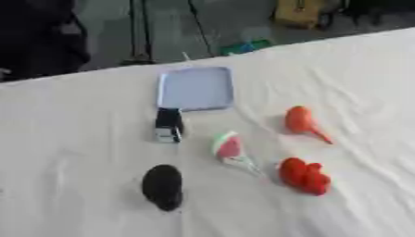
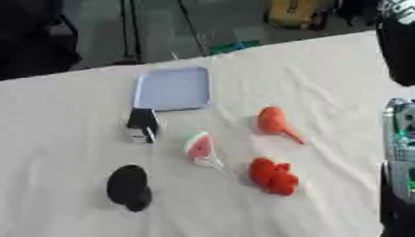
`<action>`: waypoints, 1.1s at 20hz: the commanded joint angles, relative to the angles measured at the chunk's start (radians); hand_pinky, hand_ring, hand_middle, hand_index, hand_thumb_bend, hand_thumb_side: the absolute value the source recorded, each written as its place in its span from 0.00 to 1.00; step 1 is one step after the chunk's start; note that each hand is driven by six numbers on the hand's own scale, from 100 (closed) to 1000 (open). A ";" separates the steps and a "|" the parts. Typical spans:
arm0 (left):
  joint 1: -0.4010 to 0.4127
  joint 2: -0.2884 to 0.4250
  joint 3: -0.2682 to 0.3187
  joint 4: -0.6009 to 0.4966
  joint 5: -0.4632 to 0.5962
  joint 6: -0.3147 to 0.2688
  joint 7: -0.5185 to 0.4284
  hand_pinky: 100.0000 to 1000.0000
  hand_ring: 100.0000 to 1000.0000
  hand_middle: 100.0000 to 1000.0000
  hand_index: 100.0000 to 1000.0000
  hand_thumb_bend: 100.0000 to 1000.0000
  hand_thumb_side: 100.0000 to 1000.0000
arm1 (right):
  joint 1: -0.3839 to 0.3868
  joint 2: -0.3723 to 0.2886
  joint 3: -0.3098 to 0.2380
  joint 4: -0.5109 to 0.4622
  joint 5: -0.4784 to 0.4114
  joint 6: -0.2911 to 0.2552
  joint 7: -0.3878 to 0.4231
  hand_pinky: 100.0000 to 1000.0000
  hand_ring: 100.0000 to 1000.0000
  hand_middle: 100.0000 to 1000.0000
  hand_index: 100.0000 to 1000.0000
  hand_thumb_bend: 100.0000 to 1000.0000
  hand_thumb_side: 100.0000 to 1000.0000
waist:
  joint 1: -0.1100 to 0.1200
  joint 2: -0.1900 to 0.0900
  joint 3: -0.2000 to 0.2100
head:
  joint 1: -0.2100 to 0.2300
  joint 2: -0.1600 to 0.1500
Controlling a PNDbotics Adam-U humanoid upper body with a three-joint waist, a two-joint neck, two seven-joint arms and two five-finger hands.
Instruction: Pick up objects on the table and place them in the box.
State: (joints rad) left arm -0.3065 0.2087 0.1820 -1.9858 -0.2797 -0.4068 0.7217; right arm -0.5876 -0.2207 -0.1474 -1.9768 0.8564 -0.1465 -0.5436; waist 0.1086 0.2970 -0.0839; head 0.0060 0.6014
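The pale blue box (image 1: pixel 195 88) lay on the counter (image 1: pixel 73 139) with a small black object (image 1: pixel 168 123) touching its near edge. Part of the right arm (image 2: pixel 399 152) showed at the right edge; its fingers' state could not be told.

I see box (image 1: pixel 195 88) farthest; clip-like object (image 1: pixel 168 124) just before it; watermelon-slice toy (image 1: pixel 229 148) centre; two toys (image 1: pixel 304 176) right; dark lump (image 1: pixel 163 186) nearest left.

A white cloth (image 1: pixel 73 139), creased in places, covered the table. Beyond its far edge lay a grey floor (image 1: pixel 235 23). A yellow case (image 1: pixel 298 11) stood on that floor toward the upper right, and a small green and blue thing (image 1: pixel 246 46) lay just past the table's edge. Thin dark poles (image 1: pixel 139 30) rose from the floor at upper left, beside a dark shape (image 1: pixel 40 37) in the corner.
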 commanded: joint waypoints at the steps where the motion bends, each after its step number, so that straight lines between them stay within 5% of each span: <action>1: -0.004 0.012 0.001 -0.014 0.002 -0.009 0.005 0.64 0.60 0.67 0.67 0.00 0.94 | -0.008 -0.003 0.000 -0.023 0.003 -0.001 0.004 0.66 0.52 0.54 0.67 0.00 0.52 | -0.006 -0.022 0.000 | 0.003 -0.012; 8: -0.005 0.013 0.000 -0.014 0.003 -0.009 0.000 0.62 0.59 0.66 0.66 0.00 0.94 | -0.009 -0.003 0.001 -0.023 0.003 -0.002 0.006 0.67 0.52 0.55 0.67 0.00 0.52 | -0.005 -0.022 0.000 | 0.002 -0.014; 11: -0.007 0.013 -0.002 -0.014 0.005 -0.010 -0.003 0.62 0.59 0.66 0.66 0.00 0.94 | -0.026 -0.015 0.013 -0.023 0.007 0.002 0.033 0.68 0.55 0.59 0.72 0.00 0.59 | -0.007 -0.022 0.000 | 0.000 -0.012; 15: -0.007 0.012 -0.007 -0.014 0.008 -0.010 -0.008 0.62 0.59 0.66 0.66 0.00 0.94 | -0.100 -0.057 0.058 -0.018 0.051 0.035 0.164 0.73 0.60 0.68 0.79 0.00 0.74 | -0.013 -0.027 0.002 | -0.007 -0.003; 22: -0.003 0.010 -0.015 -0.014 0.018 -0.008 -0.023 0.62 0.59 0.67 0.66 0.00 0.94 | -0.275 -0.082 0.169 0.091 0.256 0.095 0.458 0.81 0.70 0.78 0.89 0.00 0.89 | -0.015 -0.041 0.015 | -0.027 0.005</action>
State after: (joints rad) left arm -0.3061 0.2086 0.1689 -1.9858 -0.2663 -0.4096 0.6997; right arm -0.8375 -0.2807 0.0008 -1.9061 1.0668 -0.0576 -0.1394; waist 0.0984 0.2795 -0.0709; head -0.0150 0.6015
